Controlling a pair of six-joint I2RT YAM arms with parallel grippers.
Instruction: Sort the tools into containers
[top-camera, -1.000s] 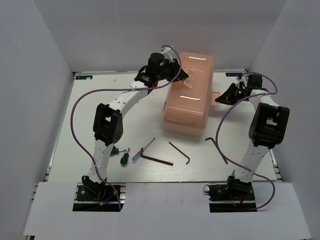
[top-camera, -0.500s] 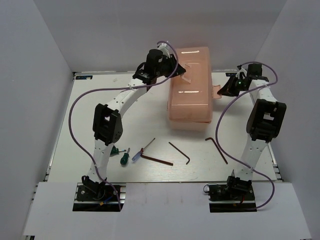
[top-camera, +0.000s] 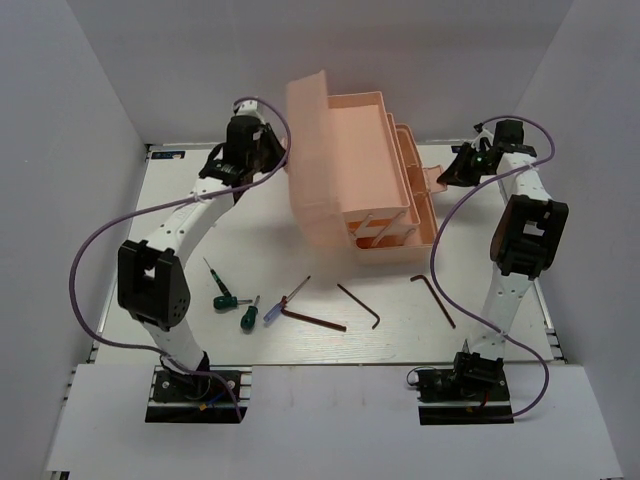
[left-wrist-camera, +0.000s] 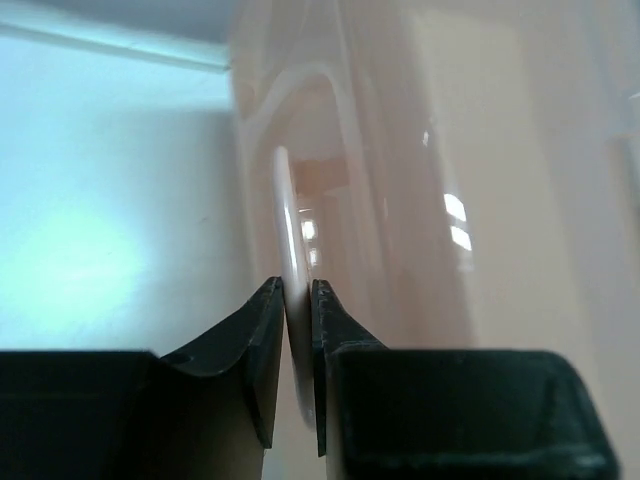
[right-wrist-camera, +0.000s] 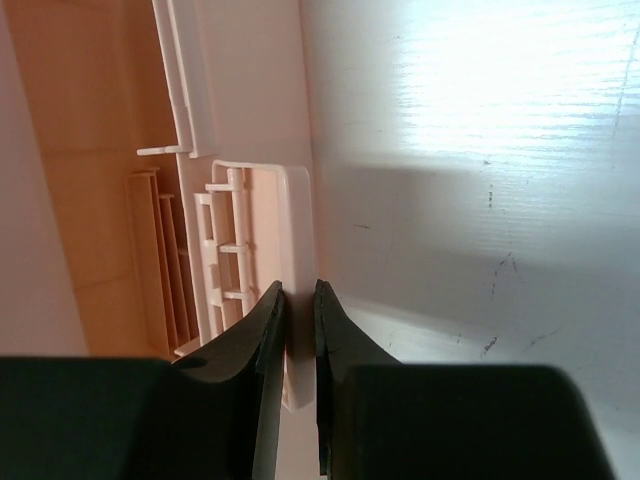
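The salmon-pink toolbox (top-camera: 365, 190) stands open at the back, its lid (top-camera: 310, 150) raised upright on the left and its tray compartments (top-camera: 395, 215) stepped out to the right. My left gripper (top-camera: 272, 160) is shut on the lid handle (left-wrist-camera: 292, 230). My right gripper (top-camera: 447, 176) is shut on the latch tab (right-wrist-camera: 288, 210) at the box's right side. Two green screwdrivers (top-camera: 220, 293) (top-camera: 247, 317), a blue-handled screwdriver (top-camera: 274, 309) and three hex keys (top-camera: 315, 319) (top-camera: 360, 304) (top-camera: 432, 297) lie on the table in front.
White walls enclose the table on the left, back and right. Purple cables (top-camera: 110, 225) loop off both arms. The arm bases (top-camera: 195, 385) sit at the near edge.
The lid has swung up and to the left with my left gripper on its handle, and the trays have spread out. The right gripper now has a hold at the latch.
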